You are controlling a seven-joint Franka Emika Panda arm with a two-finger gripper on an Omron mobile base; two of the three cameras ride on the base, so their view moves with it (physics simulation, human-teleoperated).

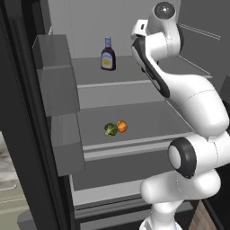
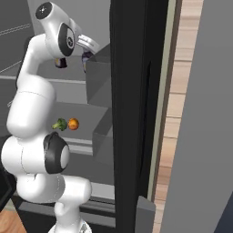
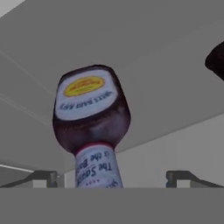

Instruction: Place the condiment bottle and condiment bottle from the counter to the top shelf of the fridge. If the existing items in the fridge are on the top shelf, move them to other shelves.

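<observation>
A dark-brown condiment bottle [image 1: 108, 54] with a purple cap stands upright on the fridge's top shelf [image 1: 90, 74]; in the right base view this bottle [image 2: 60, 62] peeks out under the arm. The other condiment bottle [image 3: 91, 116] looms close in the hand view, neck toward the camera, and its purple top [image 2: 86, 58] shows below the hand. My gripper [image 3: 113, 177] is open, one fingertip [image 3: 43, 177] on each side of that bottle's neck, neither touching it. A dark edge of the first bottle [image 3: 216, 61] shows at the right of the hand view. Broccoli [image 1: 110, 129] and an orange vegetable [image 1: 121, 126] lie on a lower shelf [image 1: 148, 121].
Grey door bins [image 1: 56, 76] jut out on the left, close to the shelves. The black fridge side wall [image 2: 129, 113] stands to the right of the arm. My own upper arm [image 1: 179, 85] blocks the right part of the shelves from the left base camera.
</observation>
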